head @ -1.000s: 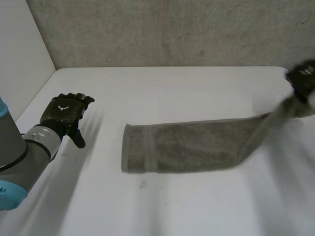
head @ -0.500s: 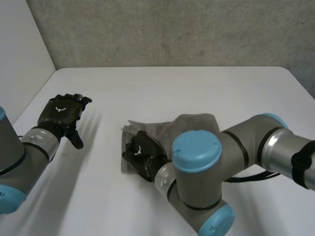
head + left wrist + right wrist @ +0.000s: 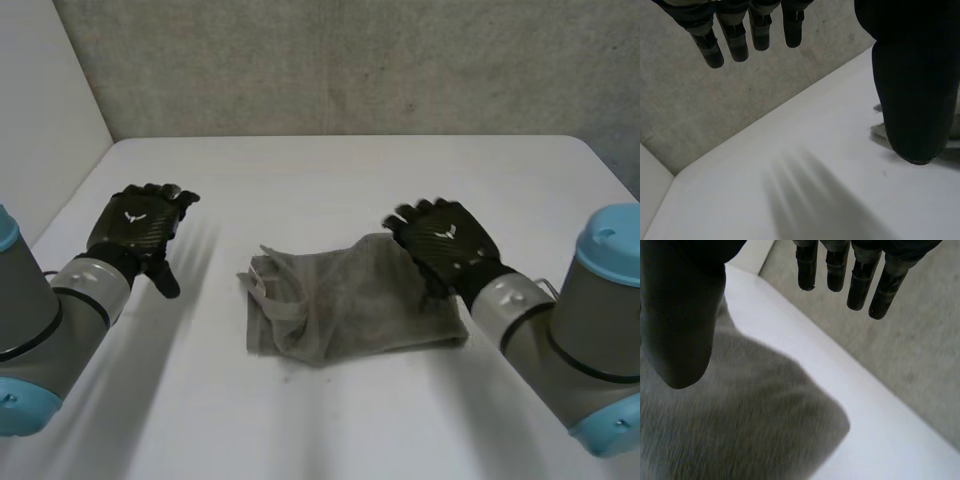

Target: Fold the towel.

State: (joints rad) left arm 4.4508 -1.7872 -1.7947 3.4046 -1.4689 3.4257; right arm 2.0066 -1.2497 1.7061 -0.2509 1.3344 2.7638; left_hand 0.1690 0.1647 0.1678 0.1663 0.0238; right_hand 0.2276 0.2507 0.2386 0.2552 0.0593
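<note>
The grey-green towel (image 3: 345, 300) lies folded over on itself in the middle of the white table (image 3: 320, 180), its left end rumpled. My right hand (image 3: 445, 245) hovers over the towel's right end, open, fingers (image 3: 860, 285) straight and holding nothing; the towel (image 3: 740, 415) lies below its palm and thumb. My left hand (image 3: 135, 228) is raised over the table well left of the towel, open, with its fingers (image 3: 735, 42) spread and empty. A bit of the towel's edge (image 3: 882, 131) peeks out beside the left thumb.
A grey wall (image 3: 340, 60) runs along the table's far edge, and a white panel (image 3: 40, 120) stands at the far left. Bare table (image 3: 790, 200) lies under the left hand.
The right hand carried the towel's right end across to the left, folding it over, let go and drew back to the right. The left hand barely moved.
</note>
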